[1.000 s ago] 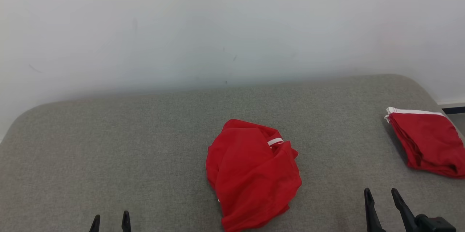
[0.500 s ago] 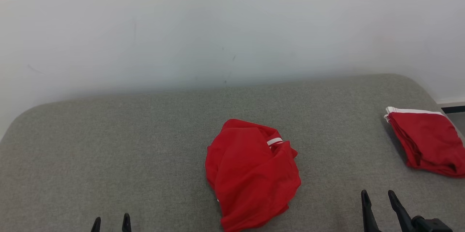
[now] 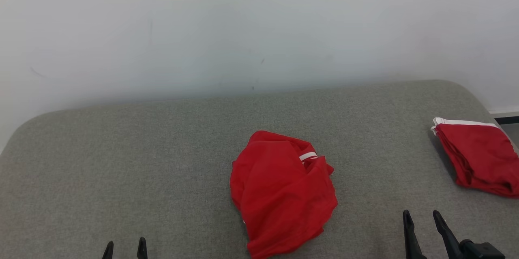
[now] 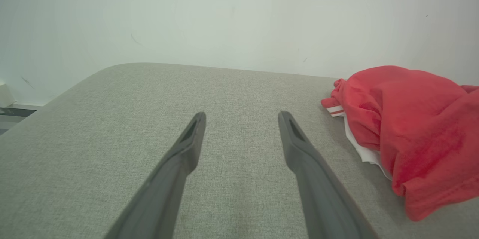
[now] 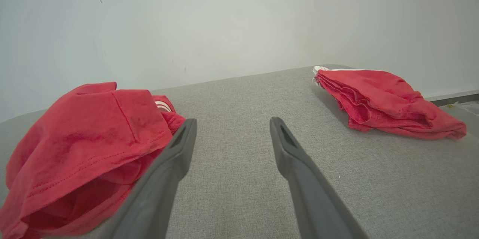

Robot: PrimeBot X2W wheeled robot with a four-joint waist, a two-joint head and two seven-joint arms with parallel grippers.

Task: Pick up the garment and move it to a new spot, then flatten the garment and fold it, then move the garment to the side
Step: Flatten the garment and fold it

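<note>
Crumpled red garment [image 3: 282,194] loose on the grey upholstered pad [image 3: 121,161], both grippers empty

Garment lies in a heap midway between the pad's left and right edges, close to the near edge, a white-striped trim showing at its top. Left gripper [image 3: 125,242] low over the near edge, well to the garment's left, jaws spread wide, nothing between them. Right gripper [image 3: 421,213] over the near edge to the garment's right, jaws likewise apart, clear of the cloth. A second red garment with white trim [image 3: 478,157], folded, rests at the pad's right edge. Pale wall [image 3: 259,28] behind the far edge
</note>
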